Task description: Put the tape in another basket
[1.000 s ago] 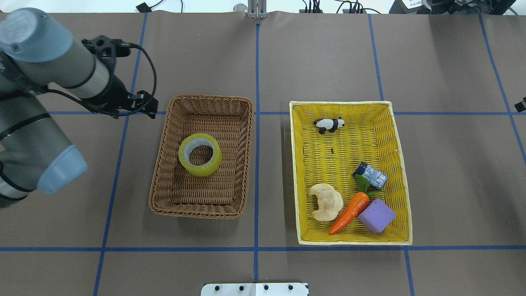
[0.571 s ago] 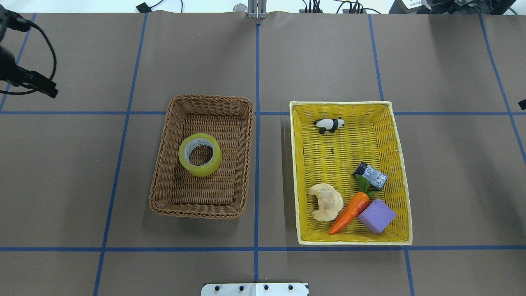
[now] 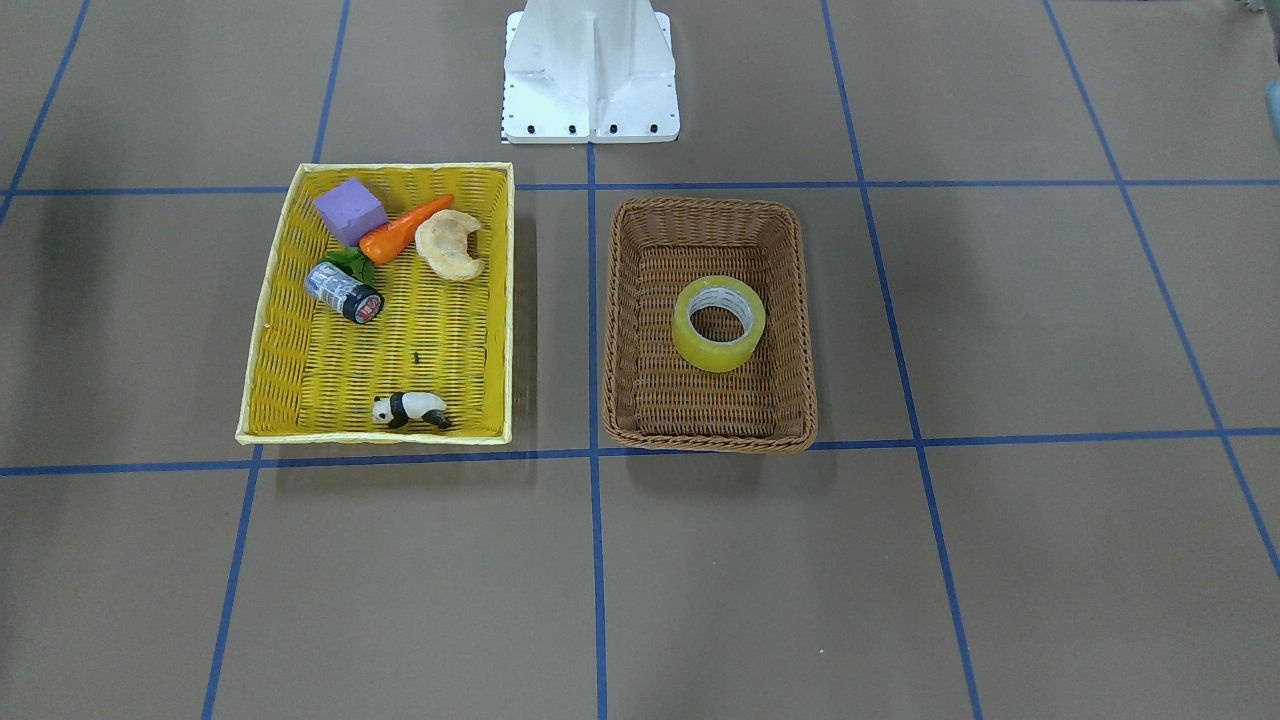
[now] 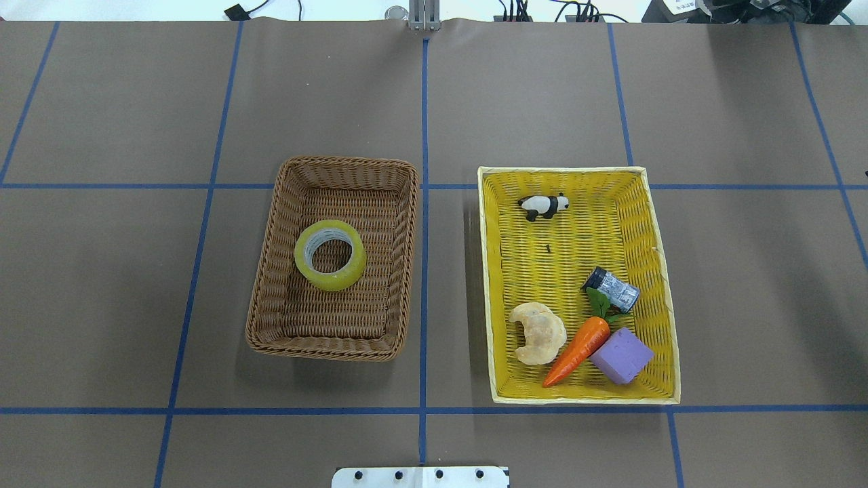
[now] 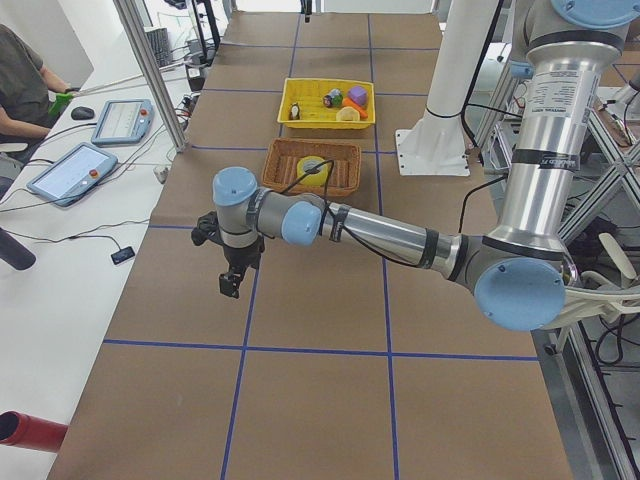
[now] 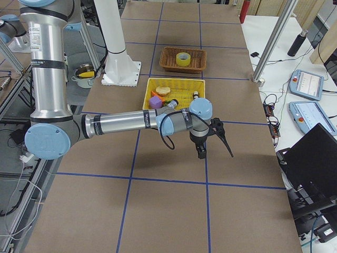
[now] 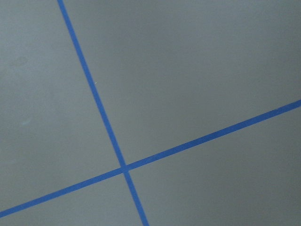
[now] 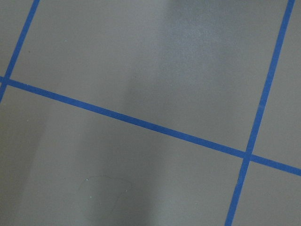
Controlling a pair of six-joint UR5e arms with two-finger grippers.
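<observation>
Left hand (image 5: 230, 283): you see it only in the side view from the robot's left, hanging off the outstretched near arm above bare table (image 4: 102, 305), well apart from both containers; whether its fingers are spread or closed you cannot tell, and nothing shows in its grip; its wrist camera gives you only brown table surface crossed by blue lines (image 4: 424, 102).

Right hand (image 6: 201, 150): it shows at the top edge of the side view from the robot's left and, larger, in the side view from the robot's right, likewise over bare table, nearer that camera than the yellow tray; its opening cannot be judged either; its wrist camera shows you the same brown surface and blue lines.

Tape (image 4: 330, 255): it lies flat, hole upward, on the floor of the basket (image 4: 268, 271), about midway along its length and clear of all four walls; the basket sits on the left half of the table as you look from behind the robot, just left of the centre line.

Yellow tray (image 4: 576, 177): it stands to the right of the basket, apart from it; a panda figure (image 4: 544, 205) lies near its far wall; toward its near end you find a grey cylinder (image 4: 612, 288), a carrot (image 4: 576, 349), a purple block (image 4: 622, 354) touching the carrot, and a bread piece (image 4: 538, 332) just left of the carrot.

Robot base (image 3: 590, 70): white, at the near table edge on the centre line.
</observation>
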